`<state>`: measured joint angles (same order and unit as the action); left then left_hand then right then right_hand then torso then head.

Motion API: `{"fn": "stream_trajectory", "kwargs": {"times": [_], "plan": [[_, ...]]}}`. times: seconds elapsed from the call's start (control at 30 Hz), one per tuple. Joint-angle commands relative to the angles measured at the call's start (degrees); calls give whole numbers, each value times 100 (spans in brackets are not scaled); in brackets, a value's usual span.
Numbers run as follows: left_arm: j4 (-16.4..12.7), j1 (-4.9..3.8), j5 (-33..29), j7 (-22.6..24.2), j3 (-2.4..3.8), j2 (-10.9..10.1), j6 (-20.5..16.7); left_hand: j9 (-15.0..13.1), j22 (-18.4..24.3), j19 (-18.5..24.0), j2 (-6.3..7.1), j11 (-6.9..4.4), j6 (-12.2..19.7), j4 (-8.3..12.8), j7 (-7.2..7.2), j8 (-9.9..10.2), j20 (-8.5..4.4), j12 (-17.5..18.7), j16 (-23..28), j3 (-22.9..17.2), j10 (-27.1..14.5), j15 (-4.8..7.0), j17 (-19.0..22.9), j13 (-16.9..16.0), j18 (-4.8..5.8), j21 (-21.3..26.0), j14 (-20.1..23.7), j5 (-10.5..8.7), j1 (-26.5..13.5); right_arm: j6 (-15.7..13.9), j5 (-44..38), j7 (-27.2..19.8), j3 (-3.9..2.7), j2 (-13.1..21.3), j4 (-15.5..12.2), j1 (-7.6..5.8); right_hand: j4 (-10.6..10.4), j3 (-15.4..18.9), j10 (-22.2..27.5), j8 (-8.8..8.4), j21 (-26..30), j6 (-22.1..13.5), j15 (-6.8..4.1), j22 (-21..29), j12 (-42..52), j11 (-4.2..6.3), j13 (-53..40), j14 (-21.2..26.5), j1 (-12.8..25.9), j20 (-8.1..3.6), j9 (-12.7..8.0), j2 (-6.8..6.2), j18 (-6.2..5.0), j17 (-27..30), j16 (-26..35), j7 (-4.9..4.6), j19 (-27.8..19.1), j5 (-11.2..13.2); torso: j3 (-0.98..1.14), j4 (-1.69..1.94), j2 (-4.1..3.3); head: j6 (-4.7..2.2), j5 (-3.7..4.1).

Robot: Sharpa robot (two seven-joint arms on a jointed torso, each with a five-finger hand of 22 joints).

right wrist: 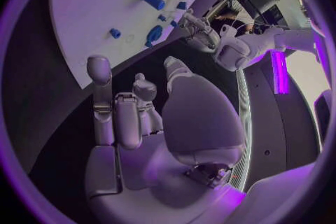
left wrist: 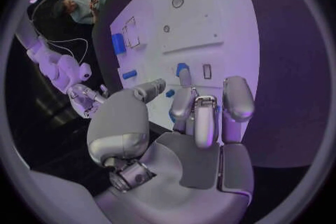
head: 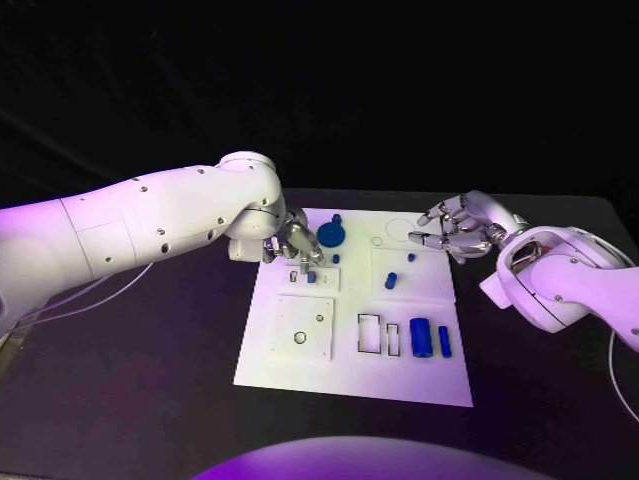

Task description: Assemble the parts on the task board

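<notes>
While the black table (head: 146, 400) is carrying everything, the items are listing from largest to smallest:

Task board: the white task board (head: 355, 375) is lying flat in the middle of the table, its long sides running from near edge to far edge, showing outlined recesses and small round holes.

Left hand: the left hand (head: 293, 245) is hovering over the board's far left corner area, fingers curling downward toward a small slot; whether it is pinching anything, I cannot tell. In the left wrist view its fingers (left wrist: 197, 117) are hanging just above a small blue piece (left wrist: 182, 70).

Right hand: the right hand (head: 459, 228) is hanging over the board's far right corner, fingers apart and loosely bent, holding nothing.

Round blue part: the round blue part (head: 331, 235) with a stub is sitting near the board's far edge, just beside the left hand.

Blue cylinder: the thick blue cylinder (head: 420, 337) is lying near the board's right edge, well apart from both hands.

Blue rod: the thin blue rod (head: 445, 341) is lying just beside the cylinder, closer to the right edge.

Small blue peg: the small blue peg (head: 390, 281) is standing mid-board, between the two hands.
</notes>
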<state>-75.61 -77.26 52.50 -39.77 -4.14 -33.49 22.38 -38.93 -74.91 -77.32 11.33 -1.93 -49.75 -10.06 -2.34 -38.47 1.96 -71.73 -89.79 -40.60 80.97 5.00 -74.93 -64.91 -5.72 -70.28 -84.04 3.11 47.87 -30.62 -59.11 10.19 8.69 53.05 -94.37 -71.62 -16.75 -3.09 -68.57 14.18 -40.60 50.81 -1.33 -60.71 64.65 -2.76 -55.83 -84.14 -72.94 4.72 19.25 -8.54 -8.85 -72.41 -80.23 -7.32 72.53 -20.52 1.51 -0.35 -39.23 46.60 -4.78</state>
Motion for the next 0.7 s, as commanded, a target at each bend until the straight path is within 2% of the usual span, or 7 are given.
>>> {"fn": "stream_trajectory", "kwargs": {"times": [0.03, 0.13, 0.2, 0.27, 0.43, 0.6, 0.7], "plan": [[-299, -4, 47, 181, 22, -166, -1169, 25, 1, 0, 49, 40, -4, -122, -3, 65, -12, 173, -21, 204, -110, -45, -1507, 190, 37, 66, -596, -18, 203, 62, -100, -50, 0, 5, 1, 16, -3, 29, 38, 12, 18, -47, -5, 5, -21, 0, 6, -118, 65, 0, 8, 0, -35, 5, 26, -13, -40, 19, 4, -3, -1, -35, 3], [-585, 1, 112, 347, 32, -381, -1775, 99, 165, 145, 92, 88, 246, -187, -83, 218, 16, 833, 11, 250, -546, -73, -1440, 974, -9, 322, -579, -17, 470, 49, -107, -56, 0, 14, 0, 27, -3, 31, 39, 12, 31, -49, -5, 13, -21, 0, 7, -117, 67, 0, 9, 1, -37, 8, 28, -13, -43, 18, -1, 3, 12, -32, 17], [-786, 17, 150, 503, 35, -545, -2254, 184, 774, 693, 173, 186, 552, -177, -218, 318, 80, 2025, 545, 146, -1414, -153, -486, 2305, -190, 1228, -284, -18, 783, 38, -108, -63, 0, 26, -2, 33, -3, 31, 39, 12, 31, -49, -5, 13, -21, 0, 7, -117, 67, 0, 9, 1, -37, 8, 28, -13, -43, 18, -1, 8, 12, -39, 23], [-985, 73, 172, 659, 34, -704, -2697, 233, 1641, 1445, 331, 326, 957, -113, -371, 371, 170, 2553, 1412, 96, -1979, -276, 687, 2695, -401, 2518, 229, -49, 1054, 27, -107, -69, 0, 41, -3, 40, -3, 32, 47, 11, 45, -50, -5, 21, -31, 0, 20, -113, 68, 0, 9, 2, -39, 23, 37, -13, -48, 17, 0, 14, 11, -50, 27], [-1431, 286, 207, 1051, 32, -1036, -3676, 286, 2230, 1741, 504, 526, 1303, -28, -543, 244, 360, 3126, 3101, 145, -2449, -452, 2544, 3187, -441, 3392, 1167, -37, 1465, 9, -104, -75, 1, 71, 3, 52, -2, 33, 53, 11, 44, -51, -4, 20, -38, 0, 30, -113, 67, 0, 9, 4, -39, 23, 38, -14, -47, 15, 0, 34, 32, -53, 48], [-1860, 546, 283, 1368, 24, -1326, -4513, 432, 2383, 1598, 529, 521, 1139, 107, -533, 188, 384, 3218, 3174, 88, -2431, -450, 2589, 3392, -469, 3566, 1063, -23, 1684, 4, -100, -71, 1, 92, 13, 68, -2, 33, 53, 11, 44, -51, -4, 20, -38, 0, 30, -113, 67, 0, 9, 4, -39, 23, 38, -14, -47, 15, -4, 55, 55, -33, 62], [-2022, 657, 420, 1406, 16, -1438, -4708, 640, 2460, 1441, 549, 502, 930, 71, -502, 242, 371, 3211, 2835, 200, -2368, -431, 2182, 3524, -472, 3643, 773, -35, 1574, 7, -99, -65, 1, 96, 21, 74, -2, 33, 53, 11, 44, -51, -4, 20, -38, 0, 30, -113, 67, 0, 9, 4, -39, 23, 38, -14, -47, 15, -1, 49, 54, -36, 56]]}}
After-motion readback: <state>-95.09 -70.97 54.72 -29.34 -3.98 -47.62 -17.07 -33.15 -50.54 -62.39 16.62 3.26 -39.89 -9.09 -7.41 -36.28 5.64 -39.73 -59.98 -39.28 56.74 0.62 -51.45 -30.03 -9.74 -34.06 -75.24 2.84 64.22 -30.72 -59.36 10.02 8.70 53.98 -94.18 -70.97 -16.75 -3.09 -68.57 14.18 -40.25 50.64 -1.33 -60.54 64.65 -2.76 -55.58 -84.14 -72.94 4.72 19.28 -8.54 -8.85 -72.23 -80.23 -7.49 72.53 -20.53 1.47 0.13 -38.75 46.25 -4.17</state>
